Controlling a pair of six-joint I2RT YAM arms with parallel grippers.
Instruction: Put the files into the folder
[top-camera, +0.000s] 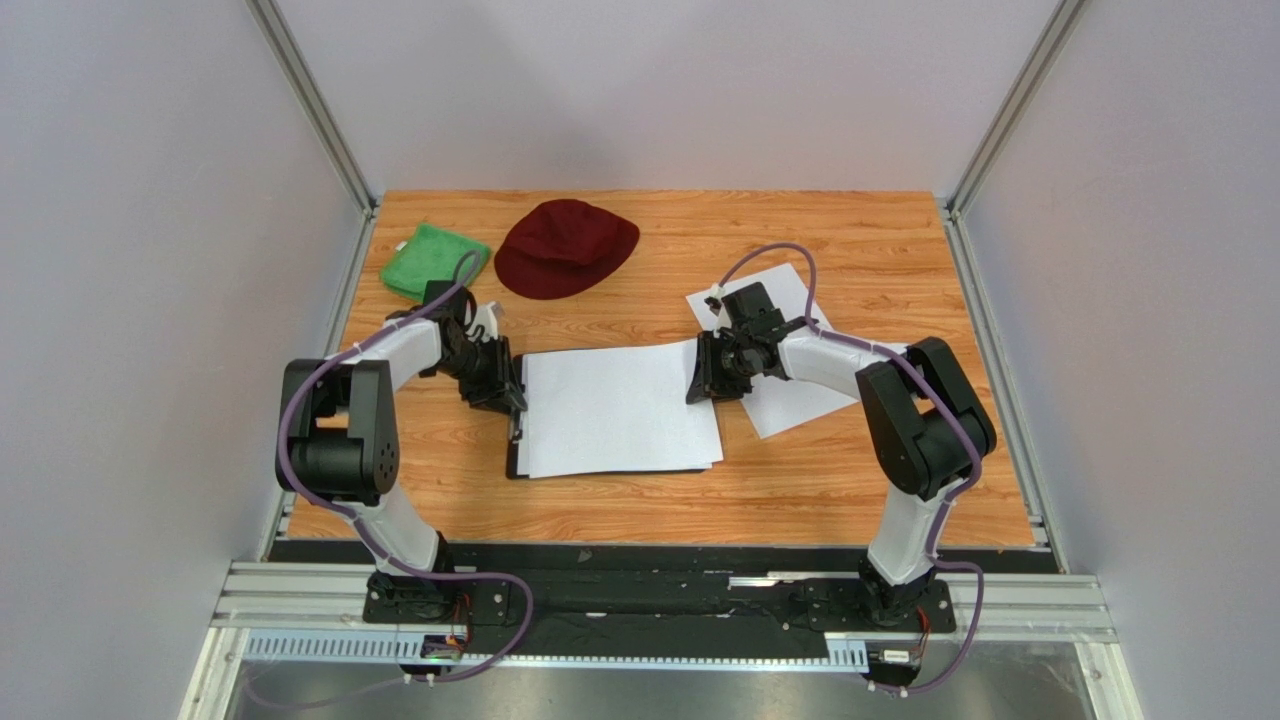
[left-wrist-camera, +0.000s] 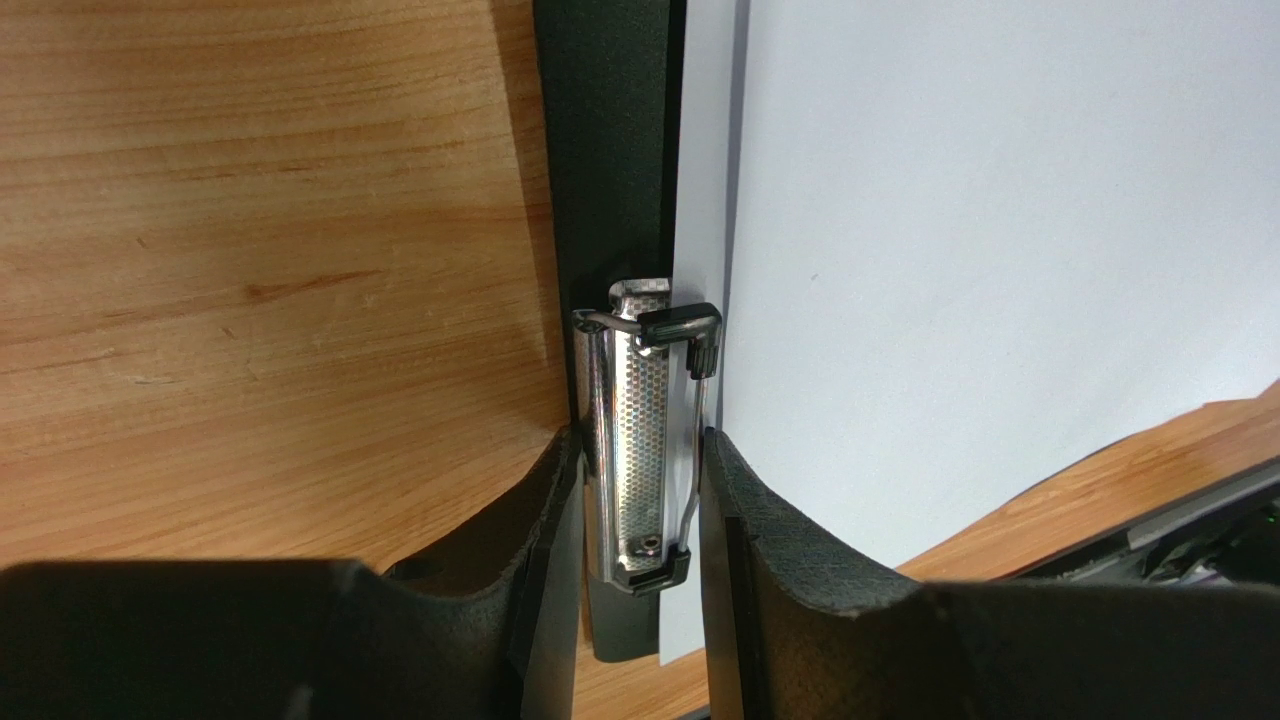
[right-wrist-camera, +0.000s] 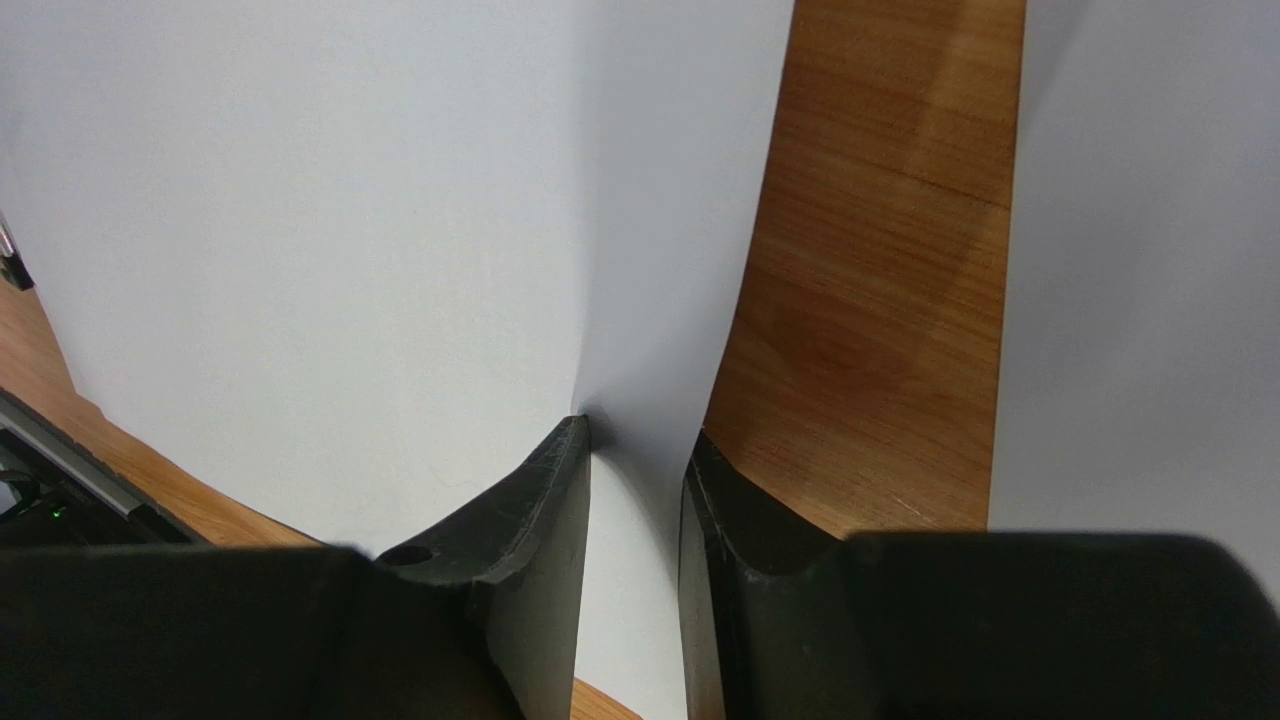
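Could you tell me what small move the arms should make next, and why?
Probably the left end effector should squeeze the silver clip open: its fingers flank it, and the top sheet lies on the folder with its edge at the clip. The right end effector, at the sheet's far edge, could then push it in.

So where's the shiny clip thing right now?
In the left wrist view, the silver clip sits between the fingers of the left gripper, on the short edge of the black folder, right beside the white paper.
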